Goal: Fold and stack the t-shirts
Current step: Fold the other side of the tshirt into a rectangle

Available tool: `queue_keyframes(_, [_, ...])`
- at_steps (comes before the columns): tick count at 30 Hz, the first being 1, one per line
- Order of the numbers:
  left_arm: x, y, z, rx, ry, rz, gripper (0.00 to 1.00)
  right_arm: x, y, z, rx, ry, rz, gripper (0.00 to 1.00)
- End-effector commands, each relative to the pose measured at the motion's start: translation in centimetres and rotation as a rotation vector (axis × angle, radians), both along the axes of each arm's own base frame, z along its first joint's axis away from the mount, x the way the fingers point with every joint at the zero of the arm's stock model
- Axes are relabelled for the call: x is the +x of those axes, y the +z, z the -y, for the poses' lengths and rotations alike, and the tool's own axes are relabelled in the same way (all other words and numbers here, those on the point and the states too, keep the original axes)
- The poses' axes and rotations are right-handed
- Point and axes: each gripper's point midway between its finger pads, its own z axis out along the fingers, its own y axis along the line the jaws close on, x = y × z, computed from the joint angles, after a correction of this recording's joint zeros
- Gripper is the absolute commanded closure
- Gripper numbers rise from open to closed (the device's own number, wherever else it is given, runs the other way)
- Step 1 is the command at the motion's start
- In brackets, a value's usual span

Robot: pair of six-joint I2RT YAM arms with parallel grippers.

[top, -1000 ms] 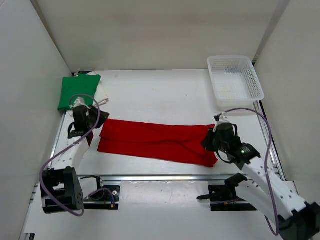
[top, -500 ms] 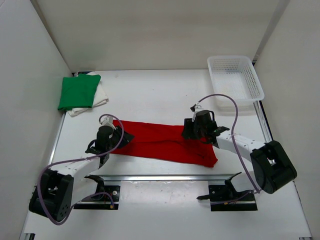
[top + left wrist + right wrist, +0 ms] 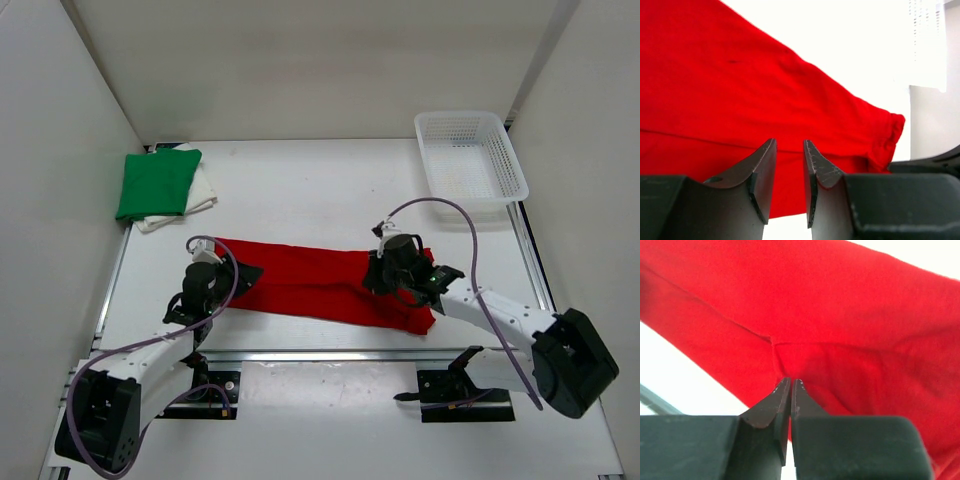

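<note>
At the left gripper [image 3: 789, 142]: jaws a narrow gap apart, nothing between them, low over the 9 o'clock end of the red t-shirt [image 3: 320, 285]. 
At the right gripper [image 3: 790, 381]: jaws closed, tips on red cloth toward its 3 o'clock end; cannot tell if a fold is pinched. 
Shirt lies as a long strip mid-table. 
The green t-shirt [image 3: 158, 183] sits on the white t-shirt [image 3: 203, 192], at 10 o'clock.

Top view: I see the white t-shirt [image 3: 204, 195] only as a rim beneath the green t-shirt [image 3: 157, 183], and the left gripper [image 3: 238, 275] covers the red t-shirt's [image 3: 320, 280] left end. Both wrist views crop that shirt at their edges.
</note>
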Motion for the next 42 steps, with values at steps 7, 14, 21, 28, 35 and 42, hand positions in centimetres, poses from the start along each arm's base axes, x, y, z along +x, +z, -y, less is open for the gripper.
queue_keyframes(7, [0.9, 2.0, 0.9, -0.05, -0.025, 0.055, 0.61, -5.8, -0.3, -4.1, 0.145, 0.059, -0.167, 0.79])
queue_keyframes(14, [2.3, 3.0, -0.3, -0.043, 0.007, 0.071, 0.61, -3.4, 4.6, -4.0, 0.114, 0.069, -0.037, 0.76])
queue_keyframes(21, [0.9, 4.2, 6.3, 0.016, -0.178, 0.103, 0.61, 0.5, 2.0, 8.0, -0.048, -0.276, 0.006, 0.76])
queue_keyframes(28, [-3.0, 4.1, 16.8, 0.035, -0.48, 0.078, 0.59, -0.7, -1.3, 9.8, -0.064, -0.328, -0.059, 0.84])
queue_keyframes(35, [-5.1, 0.7, 22.5, 0.053, -0.607, -0.012, 0.48, -4.7, -2.8, 6.6, -0.021, -0.187, -0.174, 0.95])
queue_keyframes(42, [-5.5, -1.2, 23.4, 0.03, -0.604, -0.068, 0.46, -7.0, -0.7, 4.4, 0.036, -0.092, -0.181, 0.95])
